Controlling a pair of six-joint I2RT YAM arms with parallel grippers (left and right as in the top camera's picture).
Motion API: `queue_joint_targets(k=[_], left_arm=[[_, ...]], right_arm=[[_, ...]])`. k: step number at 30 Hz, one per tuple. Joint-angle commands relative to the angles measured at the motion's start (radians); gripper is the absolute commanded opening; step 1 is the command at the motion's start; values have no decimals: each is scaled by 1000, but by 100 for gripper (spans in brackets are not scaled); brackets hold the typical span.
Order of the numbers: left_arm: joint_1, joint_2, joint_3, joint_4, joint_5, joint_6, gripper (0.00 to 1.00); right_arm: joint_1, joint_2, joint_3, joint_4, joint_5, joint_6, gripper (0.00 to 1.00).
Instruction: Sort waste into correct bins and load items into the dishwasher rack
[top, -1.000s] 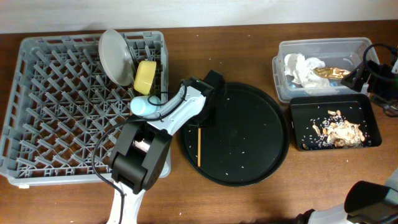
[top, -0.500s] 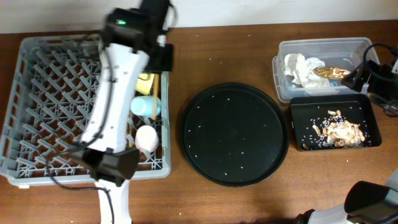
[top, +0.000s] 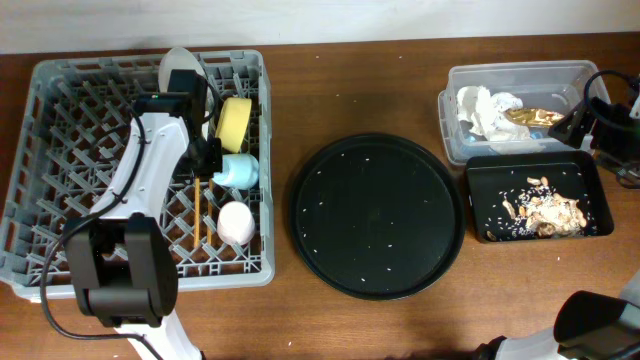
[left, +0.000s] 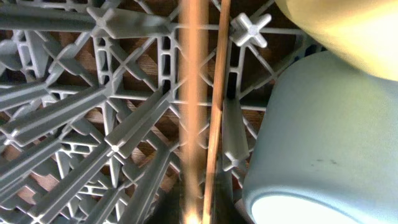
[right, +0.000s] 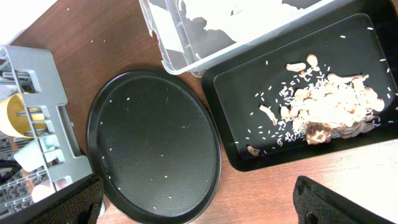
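The grey dishwasher rack (top: 80, 150) holds the grey-green plate (top: 178, 68), the yellow bowl (top: 235, 122), the light-blue cup (top: 238, 170) and the pink cup (top: 237, 222). My left gripper (top: 203, 165) is low in the rack, left of the blue cup, and shut on one wooden chopstick (top: 197, 212); the other lies along the rack grid. In the left wrist view the chopsticks (left: 193, 93) run up from the jaws (left: 198, 211), beside the blue cup (left: 311, 143). My right gripper (right: 196, 190) is open and empty, high above the table.
The large round black tray (top: 377, 215) sits mid-table with a few rice grains. At the right, the clear tub (top: 455, 100) holds white tissue (top: 485, 108) and gold foil (top: 530, 117). The black rectangular tray (top: 480, 180) holds food scraps (top: 545, 210).
A chopstick lay on the round tray a second ago. My left arm swung up and over to the rack, then came down. The chopsticks are now in the rack and the tray holds none.
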Motion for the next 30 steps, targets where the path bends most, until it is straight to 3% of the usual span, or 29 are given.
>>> queue_joint_targets(k=[1, 2, 6, 9, 10, 15, 24, 26, 28, 30], left_arm=[[6, -17, 0, 2, -16, 21, 72], [6, -18, 31, -26, -11, 20, 78], [1, -77, 376, -237, 96, 21, 78], [-9, -203, 575, -264, 137, 20, 82], [-9, -243, 575, -246, 108, 20, 99], [-9, -268, 574, -242, 51, 20, 99], [-9, -268, 574, -242, 51, 20, 99], [-9, -268, 574, -242, 51, 20, 99], [-9, -268, 574, -242, 51, 20, 99], [-9, -268, 574, -242, 51, 20, 99]], right_arm=[[6, 4, 2, -1, 9, -10, 98], [6, 4, 2, -6, 9, -10, 98], [6, -26, 3, -17, 9, -10, 98], [6, -207, 5, -30, 9, -44, 98], [6, -298, 5, -31, 10, -60, 98], [6, -639, 5, -31, 9, -62, 98], [6, -690, -31, -36, -34, -59, 98], [119, -711, -174, 102, -36, -59, 98], [297, -802, -451, 395, 17, -56, 99], [460, -978, -895, 832, 103, 107, 98]])
